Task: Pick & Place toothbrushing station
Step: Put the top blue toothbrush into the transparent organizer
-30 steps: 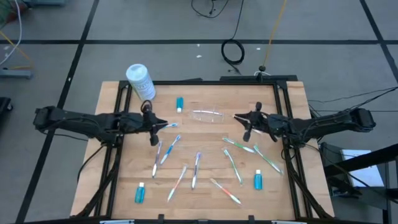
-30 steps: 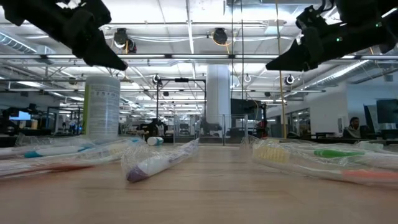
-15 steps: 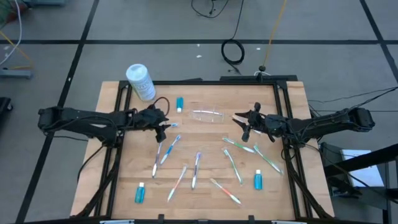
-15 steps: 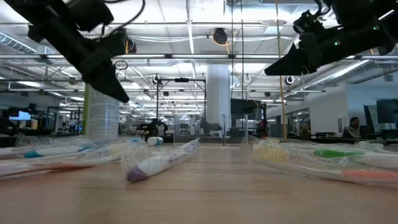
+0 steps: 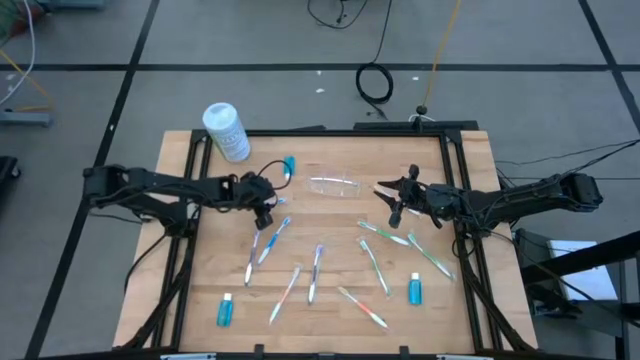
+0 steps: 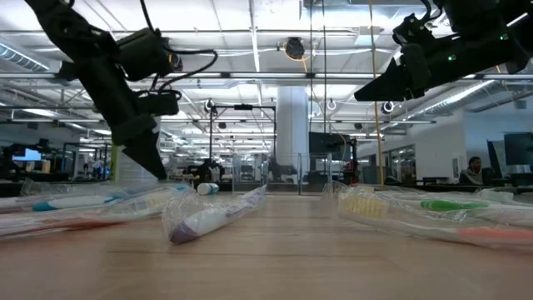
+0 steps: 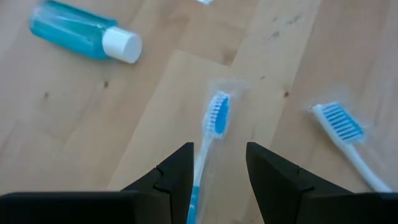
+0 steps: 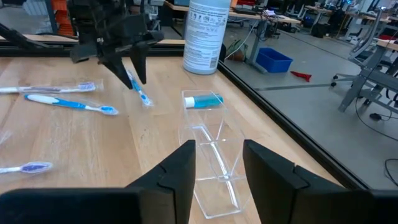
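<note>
The toothbrushing station (image 5: 335, 185), a clear plastic holder, lies on its side at the far middle of the wooden table (image 5: 330, 330). My right gripper (image 5: 388, 200) hovers open just right of it, fingers nearly level, the holder (image 8: 211, 134) straight ahead. My left gripper (image 5: 266, 208) is open and tipped steeply down close to the table (image 6: 158, 171). Its fingers stand on either side of the handle of a wrapped blue toothbrush (image 7: 217, 115) without closing on it.
A white canister (image 5: 226, 131) stands at the far left corner. A blue tube (image 5: 289, 167) lies left of the holder, two more near the front (image 5: 224, 311) (image 5: 415, 289). Several wrapped toothbrushes lie scattered over the table's middle (image 5: 316, 272), one beside my left gripper (image 7: 339, 124).
My left gripper has sunk toward the table and reached toward the table's right, tipping its fingers more steeply down over the blue toothbrush. My right gripper has kept still.
</note>
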`<action>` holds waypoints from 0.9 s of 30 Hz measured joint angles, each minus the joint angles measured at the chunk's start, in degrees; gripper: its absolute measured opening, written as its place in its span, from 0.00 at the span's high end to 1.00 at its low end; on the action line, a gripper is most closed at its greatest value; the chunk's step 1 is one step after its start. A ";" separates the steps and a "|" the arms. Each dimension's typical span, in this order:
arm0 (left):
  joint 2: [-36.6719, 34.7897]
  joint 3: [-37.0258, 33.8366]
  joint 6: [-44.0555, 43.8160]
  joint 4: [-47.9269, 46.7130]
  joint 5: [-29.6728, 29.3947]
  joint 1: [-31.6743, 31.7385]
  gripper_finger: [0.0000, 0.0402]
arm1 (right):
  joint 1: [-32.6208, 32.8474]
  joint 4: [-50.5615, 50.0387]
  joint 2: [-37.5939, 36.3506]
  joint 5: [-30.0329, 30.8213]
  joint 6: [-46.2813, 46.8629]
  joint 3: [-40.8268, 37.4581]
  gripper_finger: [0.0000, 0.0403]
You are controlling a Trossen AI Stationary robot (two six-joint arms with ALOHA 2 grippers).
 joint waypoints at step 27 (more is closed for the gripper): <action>4.88 -0.04 0.12 3.52 1.34 3.69 0.62 | 0.00 -0.02 0.01 0.00 -0.02 -0.02 0.68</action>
